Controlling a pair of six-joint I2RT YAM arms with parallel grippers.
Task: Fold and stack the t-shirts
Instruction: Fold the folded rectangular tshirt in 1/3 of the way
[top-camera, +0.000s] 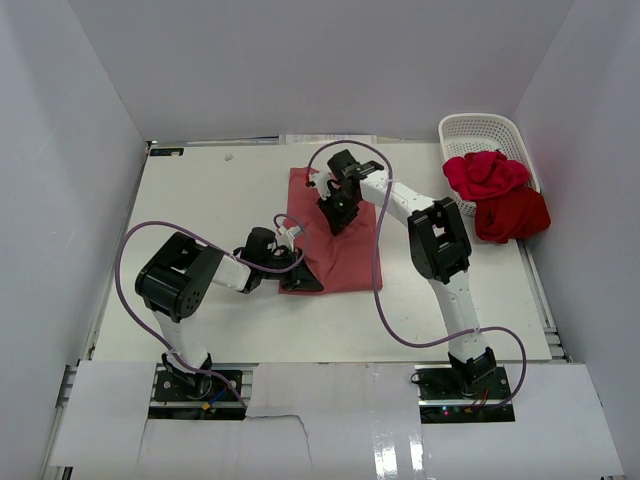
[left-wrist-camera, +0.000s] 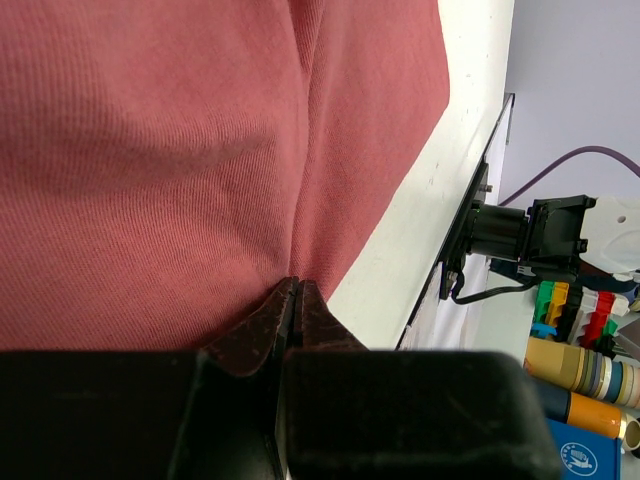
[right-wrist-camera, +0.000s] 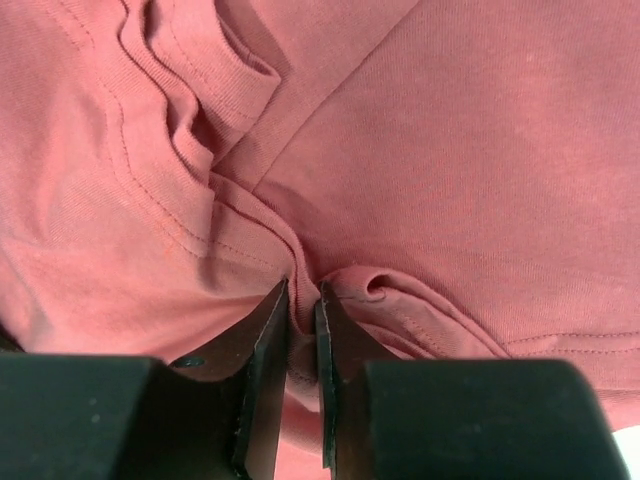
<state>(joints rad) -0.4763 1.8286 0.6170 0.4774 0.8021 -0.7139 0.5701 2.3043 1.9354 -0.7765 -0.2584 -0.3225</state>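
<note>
A dusty salmon-red t-shirt (top-camera: 348, 255) lies partly folded at the table's middle. My left gripper (top-camera: 300, 279) is at its near left corner, jaws pressed together on the cloth's edge (left-wrist-camera: 296, 285), and a crease runs up the shirt (left-wrist-camera: 150, 150) from the tips. My right gripper (top-camera: 335, 217) is down on the shirt's far part, shut on a raised ridge of fabric (right-wrist-camera: 303, 295) beside a stitched hem (right-wrist-camera: 420, 300). A bright crimson t-shirt (top-camera: 485, 174) and a darker red t-shirt (top-camera: 512, 215) lie crumpled at the right.
A white lattice basket (top-camera: 480, 130) stands at the far right corner, with the darker red shirt spilling over its near rim. White walls enclose the table (top-camera: 220, 210) on three sides. The table's edge and cables show in the left wrist view (left-wrist-camera: 480, 215).
</note>
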